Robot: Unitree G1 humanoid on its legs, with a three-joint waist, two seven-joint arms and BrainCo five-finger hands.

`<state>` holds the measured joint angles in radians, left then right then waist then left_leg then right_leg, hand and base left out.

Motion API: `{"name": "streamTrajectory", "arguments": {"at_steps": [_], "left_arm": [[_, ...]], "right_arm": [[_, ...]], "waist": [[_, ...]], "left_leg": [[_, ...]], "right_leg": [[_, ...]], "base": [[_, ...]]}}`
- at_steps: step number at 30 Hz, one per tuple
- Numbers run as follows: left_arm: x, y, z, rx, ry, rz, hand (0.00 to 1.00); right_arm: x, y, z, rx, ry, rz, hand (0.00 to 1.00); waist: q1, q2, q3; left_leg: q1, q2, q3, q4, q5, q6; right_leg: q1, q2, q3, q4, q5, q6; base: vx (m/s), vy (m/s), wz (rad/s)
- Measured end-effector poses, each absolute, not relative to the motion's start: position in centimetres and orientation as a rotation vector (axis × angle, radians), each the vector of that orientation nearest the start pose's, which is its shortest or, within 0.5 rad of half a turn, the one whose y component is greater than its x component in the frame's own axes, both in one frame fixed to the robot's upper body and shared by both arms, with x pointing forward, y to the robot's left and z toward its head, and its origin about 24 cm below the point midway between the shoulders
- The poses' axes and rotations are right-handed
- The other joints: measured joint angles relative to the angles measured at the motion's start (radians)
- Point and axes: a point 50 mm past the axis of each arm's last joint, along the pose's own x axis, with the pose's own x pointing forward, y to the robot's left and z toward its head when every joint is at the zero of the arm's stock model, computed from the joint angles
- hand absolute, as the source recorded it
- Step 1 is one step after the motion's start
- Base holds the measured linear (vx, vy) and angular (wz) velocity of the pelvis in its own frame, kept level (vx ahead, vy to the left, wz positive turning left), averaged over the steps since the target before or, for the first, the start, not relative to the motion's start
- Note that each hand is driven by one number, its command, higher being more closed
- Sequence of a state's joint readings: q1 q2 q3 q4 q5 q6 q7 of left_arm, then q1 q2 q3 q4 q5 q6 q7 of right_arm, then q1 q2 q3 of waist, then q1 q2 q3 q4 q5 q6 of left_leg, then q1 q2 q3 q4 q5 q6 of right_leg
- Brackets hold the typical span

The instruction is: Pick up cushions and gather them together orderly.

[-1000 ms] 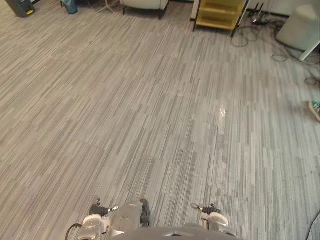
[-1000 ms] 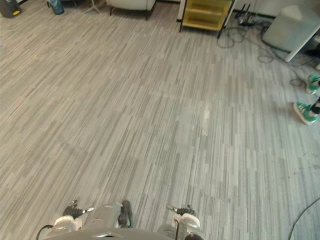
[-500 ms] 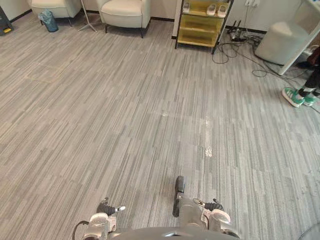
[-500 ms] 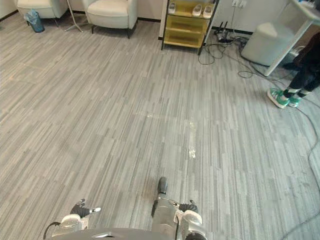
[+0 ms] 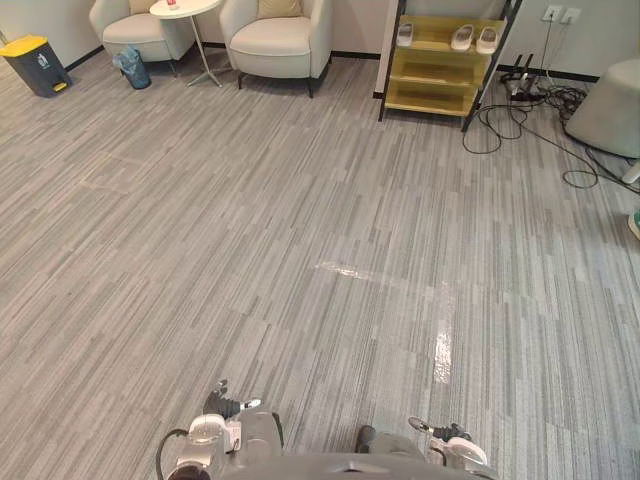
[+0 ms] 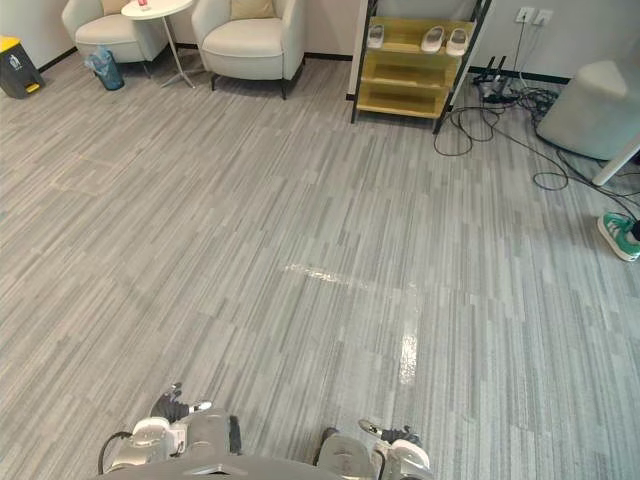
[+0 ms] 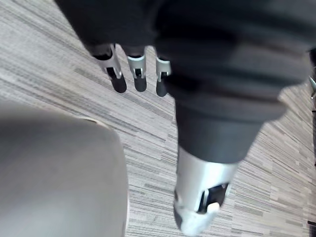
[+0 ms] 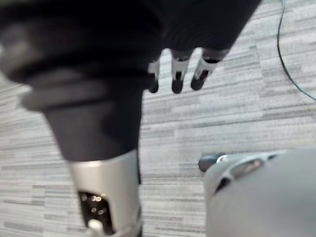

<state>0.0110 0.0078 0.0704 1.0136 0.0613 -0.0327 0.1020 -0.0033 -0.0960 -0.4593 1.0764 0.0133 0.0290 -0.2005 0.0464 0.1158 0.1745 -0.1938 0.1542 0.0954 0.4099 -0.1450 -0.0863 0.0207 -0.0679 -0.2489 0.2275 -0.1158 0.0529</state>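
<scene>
A tan cushion (image 5: 280,8) leans against the back of a cream armchair (image 5: 272,38) at the far wall. A second tan cushion (image 6: 116,6) sits in the other armchair (image 6: 105,30) to its left. Both are far ahead across the grey striped floor. My left hand (image 7: 137,74) hangs over the carpet with straight fingers and holds nothing. My right hand (image 8: 177,74) hangs the same way, open and empty, above the floor.
A small round white table (image 5: 186,8) stands between the armchairs. A yellow shelf (image 5: 440,60) with slippers is to their right, with cables (image 5: 520,110) and a grey pouf (image 5: 610,120) beyond. A yellow-lidded bin (image 5: 35,62) stands far left. A person's green shoe (image 6: 620,236) shows at right.
The camera has swung and lifted: armchairs, side table and shelf now show more fully at the top. The person's legs at the right have left the picture, leaving one shoe.
</scene>
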Motion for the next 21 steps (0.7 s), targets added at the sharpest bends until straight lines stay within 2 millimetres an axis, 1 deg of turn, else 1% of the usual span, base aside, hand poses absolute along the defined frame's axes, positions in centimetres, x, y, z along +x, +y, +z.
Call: {"name": "streamTrajectory", "arguments": {"at_steps": [1,2,4,6,9,10,11,21], "left_arm": [[13.4,16.7,-15.1,0.071,0.987,0.136,0.0],[13.5,16.9,-15.1,0.089,0.986,0.129,0.0],[13.6,17.7,-15.0,0.111,0.98,0.132,0.0],[13.7,18.1,-14.9,0.121,0.979,0.136,0.0],[13.3,18.4,-15.1,0.126,0.995,0.141,0.0],[13.2,18.5,-15.2,0.129,1.003,0.143,0.0],[7.1,20.6,-16.8,0.206,1.21,0.128,0.0],[7.1,20.6,-16.8,0.206,1.21,0.128,0.0]], "right_arm": [[10.4,-24.6,-15.1,0.081,1.073,-0.656,0.0],[10.4,-23.9,-15.3,0.1,1.081,-0.649,0.0],[10.2,-23.1,-15.5,0.12,1.096,-0.642,0.0],[10.3,-22.6,-15.7,0.132,1.099,-0.635,0.0],[10.0,-22.7,-15.7,0.146,1.101,-0.652,0.0],[9.9,-22.6,-15.7,0.147,1.103,-0.653,0.0],[5.8,-23.3,-16.5,0.202,1.195,-0.754,0.0],[5.9,-23.3,-16.5,0.202,1.195,-0.754,0.0]], "waist": [[0.006,-0.003,0.005],[0.003,-0.035,-0.003],[0.004,-0.064,-0.004],[0.006,-0.071,-0.008],[0.009,-0.074,-0.014],[0.009,-0.074,-0.021],[0.014,-0.115,-0.128],[0.014,-0.114,-0.127]], "left_leg": [[0.02,-0.016,0.006,-0.007,0.036,0.029],[0.044,-0.052,0.009,-0.048,0.047,0.033],[0.04,-0.077,0.011,-0.049,0.042,0.044],[0.044,-0.087,0.01,-0.05,0.039,0.048],[0.083,-0.101,0.012,-0.087,0.039,0.049],[0.099,-0.104,0.015,-0.111,0.044,0.056],[0.278,-0.166,0.021,-0.495,0.221,0.062],[0.279,-0.166,0.021,-0.495,0.221,0.063]], "right_leg": [[0.011,-0.005,0.021,-0.002,-0.009,0.018],[0.022,-0.031,0.04,-0.03,-0.006,0.017],[0.047,-0.05,0.048,-0.076,-0.001,0.019],[0.063,-0.053,0.053,-0.105,0.02,0.018],[0.088,-0.061,0.072,-0.122,0.023,0.017],[0.093,-0.061,0.076,-0.129,0.023,0.018],[0.135,-0.083,0.099,-0.241,0.048,0.041],[0.137,-0.083,0.099,-0.241,0.047,0.039]], "base": [[0.24,0.154,0.0],[0.22,0.148,0.08],[0.24,0.146,0.22],[0.13,0.075,0.11],[0.06,0.019,-0.04],[0.01,-0.006,-0.11],[0.0,-0.006,-0.07],[0.0,0.0,0.0]]}}
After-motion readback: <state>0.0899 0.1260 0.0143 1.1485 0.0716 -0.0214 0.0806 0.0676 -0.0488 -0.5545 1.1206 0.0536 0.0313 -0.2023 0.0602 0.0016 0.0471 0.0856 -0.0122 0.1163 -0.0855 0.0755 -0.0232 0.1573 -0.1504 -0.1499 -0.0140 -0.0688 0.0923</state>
